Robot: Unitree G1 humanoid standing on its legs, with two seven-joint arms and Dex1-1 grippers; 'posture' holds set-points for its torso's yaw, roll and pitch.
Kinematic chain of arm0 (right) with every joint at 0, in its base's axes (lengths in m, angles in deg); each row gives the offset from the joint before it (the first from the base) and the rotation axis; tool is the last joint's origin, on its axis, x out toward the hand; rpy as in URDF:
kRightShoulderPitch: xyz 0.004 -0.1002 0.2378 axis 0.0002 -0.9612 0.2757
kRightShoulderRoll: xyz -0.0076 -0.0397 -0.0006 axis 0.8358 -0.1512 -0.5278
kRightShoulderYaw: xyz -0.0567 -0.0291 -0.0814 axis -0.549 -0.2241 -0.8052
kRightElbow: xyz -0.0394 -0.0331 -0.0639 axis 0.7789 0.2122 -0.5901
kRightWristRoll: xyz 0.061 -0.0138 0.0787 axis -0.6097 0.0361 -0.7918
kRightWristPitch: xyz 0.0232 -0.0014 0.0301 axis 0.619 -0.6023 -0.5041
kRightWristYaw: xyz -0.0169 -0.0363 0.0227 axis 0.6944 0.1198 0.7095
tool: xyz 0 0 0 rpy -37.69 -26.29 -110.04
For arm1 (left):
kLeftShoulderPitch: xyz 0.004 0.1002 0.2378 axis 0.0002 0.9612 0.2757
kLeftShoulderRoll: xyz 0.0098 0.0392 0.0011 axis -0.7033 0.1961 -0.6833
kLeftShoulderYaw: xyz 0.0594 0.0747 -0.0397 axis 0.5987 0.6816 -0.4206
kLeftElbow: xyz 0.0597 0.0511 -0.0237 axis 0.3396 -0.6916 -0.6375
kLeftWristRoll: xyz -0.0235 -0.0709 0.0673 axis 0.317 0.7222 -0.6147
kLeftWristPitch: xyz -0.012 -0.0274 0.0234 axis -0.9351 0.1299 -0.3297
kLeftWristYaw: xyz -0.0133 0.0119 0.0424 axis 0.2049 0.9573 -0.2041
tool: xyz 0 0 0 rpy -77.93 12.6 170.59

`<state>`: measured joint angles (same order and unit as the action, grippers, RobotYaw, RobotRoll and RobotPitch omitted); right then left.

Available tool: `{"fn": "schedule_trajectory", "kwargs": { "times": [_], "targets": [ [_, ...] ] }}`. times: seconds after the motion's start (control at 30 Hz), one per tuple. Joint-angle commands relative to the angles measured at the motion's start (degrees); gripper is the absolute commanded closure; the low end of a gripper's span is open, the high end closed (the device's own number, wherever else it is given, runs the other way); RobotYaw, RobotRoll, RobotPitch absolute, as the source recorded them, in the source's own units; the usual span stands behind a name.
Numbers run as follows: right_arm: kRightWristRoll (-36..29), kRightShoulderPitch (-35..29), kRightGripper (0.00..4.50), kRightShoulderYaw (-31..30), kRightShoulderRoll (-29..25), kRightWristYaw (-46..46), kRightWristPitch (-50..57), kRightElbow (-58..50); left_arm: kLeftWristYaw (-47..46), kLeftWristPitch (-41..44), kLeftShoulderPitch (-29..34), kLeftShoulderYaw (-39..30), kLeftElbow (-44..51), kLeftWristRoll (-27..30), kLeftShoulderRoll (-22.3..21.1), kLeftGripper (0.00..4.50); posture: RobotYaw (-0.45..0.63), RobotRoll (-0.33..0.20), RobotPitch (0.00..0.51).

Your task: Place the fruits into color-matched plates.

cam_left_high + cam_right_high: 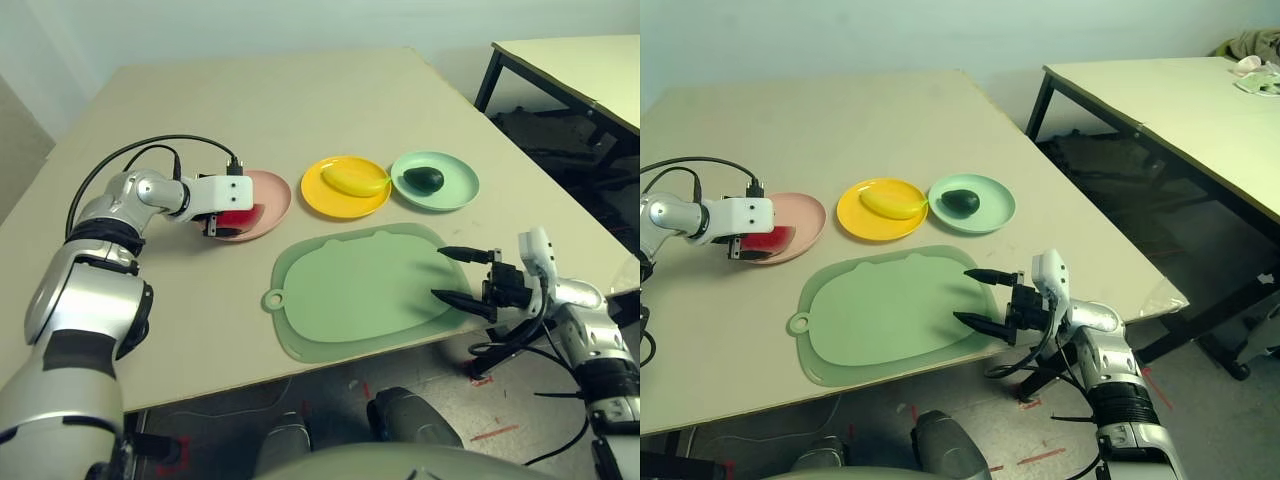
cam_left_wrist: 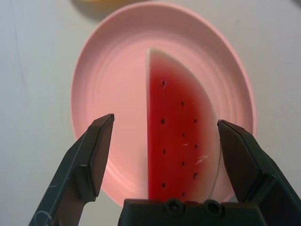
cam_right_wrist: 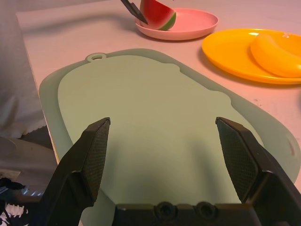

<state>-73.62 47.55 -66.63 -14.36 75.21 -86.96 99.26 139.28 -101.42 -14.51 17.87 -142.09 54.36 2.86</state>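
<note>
The red watermelon wedge lies on the pale pink plate at the left of the table. My left gripper is open over that plate, its two fingers standing on either side of the wedge. The yellow banana rests in the yellow plate, and the dark green avocado sits in the mint green plate. Over the right end of the green mat my right gripper hangs open, with nothing between its fingers.
The three plates stand in a row behind the mat. The table's front edge runs just below the mat, and its right edge lies close to my right arm. A second table stands at the far right across a gap of floor.
</note>
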Motion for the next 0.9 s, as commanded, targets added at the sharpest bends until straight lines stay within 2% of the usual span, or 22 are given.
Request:
{"fn": "schedule_trajectory", "kwargs": {
  "times": [0.03, 0.2, 0.3, 0.37, 0.47, 0.53, 0.6, 0.67, 0.73, 0.9],
  "targets": [
    [0.63, 1.04, 0.0, -0.26, 0.39, 0.48, -0.76, 1.44, 3.8, -1.53, -1.38, -2.16, 3.13, 2.94, -0.5, 0.03, -0.21, 0.0, 0.01],
    [0.0, 1.8, 0.0, 0.46, 0.9, -0.05, -0.44, 1.89, 10.73, 0.97, 0.72, -7.01, 10.25, 10.84, -0.64, 0.03, -0.2, 0.0, 0.008],
    [-0.67, 2.33, 0.0, 2.28, 0.81, -2.32, -0.05, 1.91, 12.66, 6.88, 3.91, -11.58, 17.42, 17.73, -0.58, 0.03, -0.19, 0.0, 0.011],
    [-1.8, 2.46, 0.0, 4.8, 1.17, -6.38, 0.74, 0.8, 11.49, 14.09, 8.08, -16.14, 24.35, 23.36, -0.6, 0.03, -0.18, 0.0, 0.015],
    [-2.17, 1.64, 0.0, 8.98, 1.96, -14.33, 0.31, -1.21, 4.34, 26.85, 17.0, -25.11, 35.7, 31.79, 0.59, 0.03, -0.17, 0.0, 0.023],
    [-1.85, 0.63, 0.0, 10.98, 2.59, -18.91, -0.14, -2.47, -1.22, 32.17, 23.65, -30.02, 42.69, 35.01, 1.65, 0.03, -0.17, 0.0, 0.03],
    [-0.83, -0.95, 0.0, 12.22, 3.17, -22.07, -1.89, -2.76, -7.99, 37.03, 30.85, -35.08, 49.84, 38.39, 4.64, 0.03, -0.17, 0.0, 0.039],
    [0.59, -2.19, 0.0, 12.84, 3.82, -25.05, -4.18, -1.63, -15.92, 39.45, 38.0, -39.51, 55.92, 40.13, 9.13, 0.03, -0.16, 0.0, 0.043],
    [1.64, -2.55, 0.0, 13.0, 4.79, -27.41, -6.18, -0.42, -23.35, 40.25, 43.71, -42.35, 60.28, 39.35, 13.1, 0.03, -0.16, 0.0, 0.048],
    [4.3, -1.5, 0.0, 12.93, 7.26, -31.47, -12.82, 5.01, -37.48, 42.79, 51.28, -47.89, 64.41, 39.87, 21.1, 0.03, -0.12, 0.0, 0.06]
  ]
}}
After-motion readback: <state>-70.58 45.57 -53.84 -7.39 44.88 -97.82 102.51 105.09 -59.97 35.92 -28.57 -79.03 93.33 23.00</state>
